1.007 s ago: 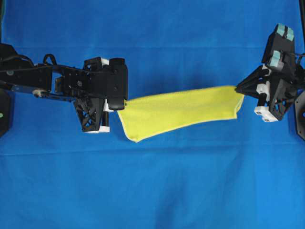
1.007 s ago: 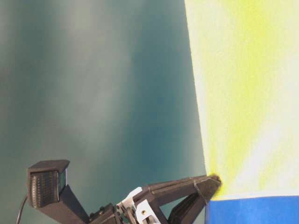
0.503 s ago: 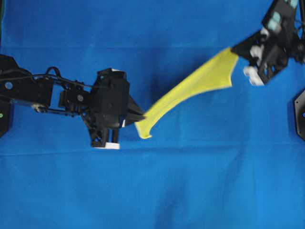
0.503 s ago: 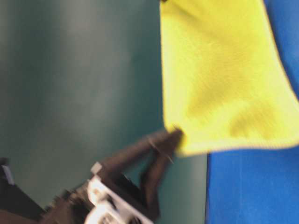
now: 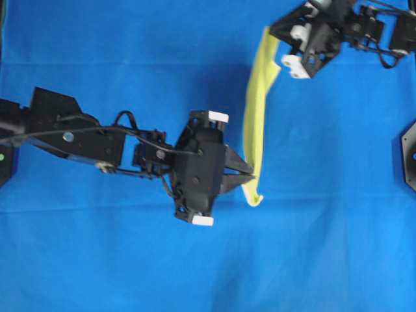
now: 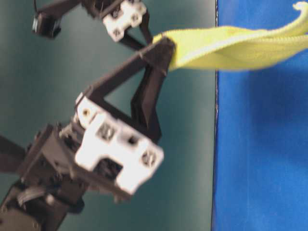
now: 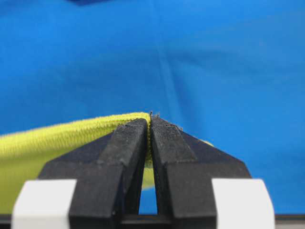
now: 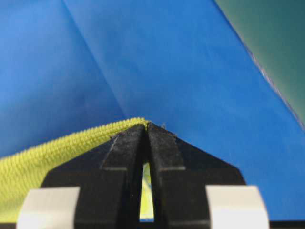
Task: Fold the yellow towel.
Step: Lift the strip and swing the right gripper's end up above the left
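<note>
Overhead: the yellow towel [image 5: 255,110] hangs stretched as a narrow band between both grippers, above the blue cloth [image 5: 312,260] covering the table. It runs from far, right of centre, down to a curled end near the middle. The left gripper [image 5: 250,177] pinches that lower end, its arm coming in from the left. The right gripper [image 5: 272,29] grips the upper end at the far edge — arm entering from the top right corner.

Table-level: blurry. One gripper [image 6: 166,48] is clamped on a towel corner; can't tell which arm it is. The towel stretches off to the right as a twisted strip, w/ the blue cloth behind.

Left wrist: fingers [image 7: 126,143] are pressed together on the towel's hem, towel trailing off to the left.

Right wrist: same picture — fingers [image 8: 124,145] closed tight on the hem, towel going left, blue cloth beyond.
</note>
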Motion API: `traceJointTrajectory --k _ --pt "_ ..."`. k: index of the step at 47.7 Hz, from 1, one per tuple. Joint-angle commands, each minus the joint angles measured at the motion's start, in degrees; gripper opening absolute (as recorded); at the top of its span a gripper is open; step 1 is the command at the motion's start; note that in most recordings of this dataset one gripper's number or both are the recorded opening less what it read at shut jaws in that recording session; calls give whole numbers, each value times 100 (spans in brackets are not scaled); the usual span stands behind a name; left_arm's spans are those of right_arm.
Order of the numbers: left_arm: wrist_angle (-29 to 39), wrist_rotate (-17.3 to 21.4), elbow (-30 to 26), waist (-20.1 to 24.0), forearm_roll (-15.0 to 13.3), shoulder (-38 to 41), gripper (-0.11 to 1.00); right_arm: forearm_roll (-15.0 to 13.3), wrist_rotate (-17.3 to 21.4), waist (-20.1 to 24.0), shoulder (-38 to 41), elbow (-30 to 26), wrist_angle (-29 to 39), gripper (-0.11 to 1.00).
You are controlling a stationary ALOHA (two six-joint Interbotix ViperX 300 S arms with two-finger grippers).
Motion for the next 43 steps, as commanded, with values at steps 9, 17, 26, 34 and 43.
traceJointTrajectory --k 9,17,26,34,43 --pt "0 18 -202 -334 0 18 2 -70 -9 -132 255 -492 -44 2" --pt "-70 53 -272 -334 -9 105 2 -70 0 -132 211 -448 0 2" --pt "-202 79 -765 -255 0 589 2 -70 18 -264 -193 -18 18 2" --pt "-202 149 -1441 -255 -9 1125 2 -70 18 -343 -738 483 211 2" --pt "-158 149 -1942 -255 -9 1573 2 -70 9 -343 -1160 835 501 2"
